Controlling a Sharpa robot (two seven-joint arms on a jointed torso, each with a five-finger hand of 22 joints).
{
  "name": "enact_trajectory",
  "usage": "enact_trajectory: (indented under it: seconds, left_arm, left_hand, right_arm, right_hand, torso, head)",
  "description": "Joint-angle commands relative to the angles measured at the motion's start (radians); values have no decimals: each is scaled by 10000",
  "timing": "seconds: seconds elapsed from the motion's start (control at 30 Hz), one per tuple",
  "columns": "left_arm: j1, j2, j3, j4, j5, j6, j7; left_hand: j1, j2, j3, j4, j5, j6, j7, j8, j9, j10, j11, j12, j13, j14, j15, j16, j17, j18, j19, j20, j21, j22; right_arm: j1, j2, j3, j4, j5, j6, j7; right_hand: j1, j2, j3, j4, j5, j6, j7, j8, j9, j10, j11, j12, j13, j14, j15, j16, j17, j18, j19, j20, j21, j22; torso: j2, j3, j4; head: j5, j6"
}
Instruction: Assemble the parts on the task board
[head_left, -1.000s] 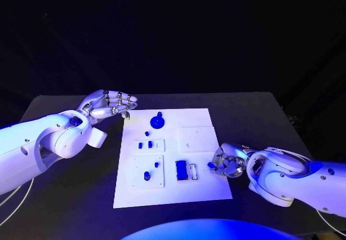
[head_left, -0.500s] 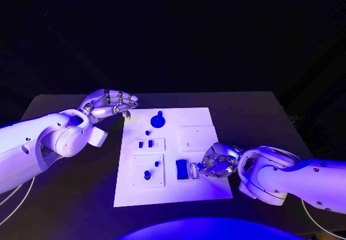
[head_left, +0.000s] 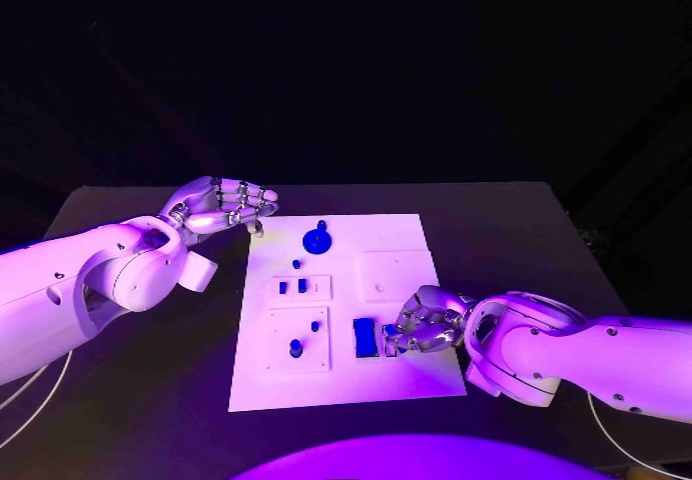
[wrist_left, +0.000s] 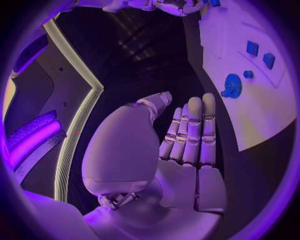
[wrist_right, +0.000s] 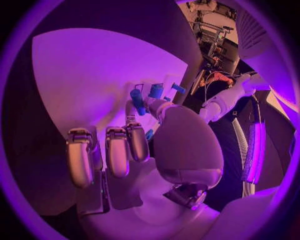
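Black table (head_left: 144, 400), white task board (head_left: 397, 235) flat at its middle

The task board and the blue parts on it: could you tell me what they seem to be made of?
Task board: looks like matte white plastic or painted sheet, flat and glare-free, though the material stays uncertain. Blue parts, such as the round one: probably moulded or printed plastic, given the uniform, dull colour.

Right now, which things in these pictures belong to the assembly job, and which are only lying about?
Belonging to the job:
- task board
- round blue part at its far end
- blue rectangular part beside the right hand, which is over the board's near right area
- small blue parts mid-board

Not part of it:
- black table
- left hand, off the board's far left corner, holding nothing
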Motion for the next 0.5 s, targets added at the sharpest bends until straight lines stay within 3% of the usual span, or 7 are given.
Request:
enact_trajectory:
  seconds: [0.03,0.5]
  left_arm:
    - [4,14,6,31,33,171,25]
    - [4,9,6,36,32,189,13]
  left_hand:
    - [15,63,-36,32,32,-80,348,58,9,-101,0,54,9,-53,7,37,-16,141,-26,50,-53,-16]
    - [-5,59,-49,50,29,-87,352,63,11,-124,5,72,8,-58,13,44,-21,139,-25,53,-60,-19]
  right_arm:
    - [-21,54,0,-55,80,104,-48]
    - [-105,263,-1,-256,-78,293,-202]
  right_hand:
    - [-314,-70,-128,103,317,75,10,-11,-10,312,74,40,1682,841,76,-3,1608,-30,976,34,-3,2583]
    - [-640,-131,-412,200,168,140,4,7,10,302,73,8,1670,834,75,-18,1580,-27,970,33,-17,2579]
  torso:
    - [-4,2,0]
    - [0,1,-2]
  head:
    - [5,-23]
    - [24,-50]
